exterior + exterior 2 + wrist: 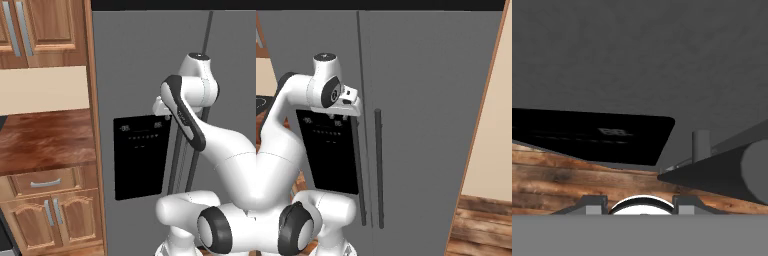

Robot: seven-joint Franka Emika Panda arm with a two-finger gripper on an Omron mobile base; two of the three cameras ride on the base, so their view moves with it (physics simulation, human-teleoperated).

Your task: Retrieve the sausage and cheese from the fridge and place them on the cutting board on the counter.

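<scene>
The grey fridge (426, 100) stands right in front of me with both doors shut, so the sausage and the cheese are hidden. My gripper (338, 117) hangs at the top of the black dispenser panel (331, 160), pointing down, just left of the left door's dark vertical handle (357, 165). Its fingers stand a little apart and hold nothing. In the hand view that handle (712, 175) runs close by on the right, with the dispenser panel (602, 135) on the left. The counter (45, 140) lies left of the fridge. The cutting board is out of view.
The right door's handle (378, 170) runs parallel, a little to the right of the left one. Light wood cabinets (45, 210) sit under the counter, upper cabinets (45, 30) above it. A beige wall (491, 125) and wood floor (481, 225) border the fridge's right.
</scene>
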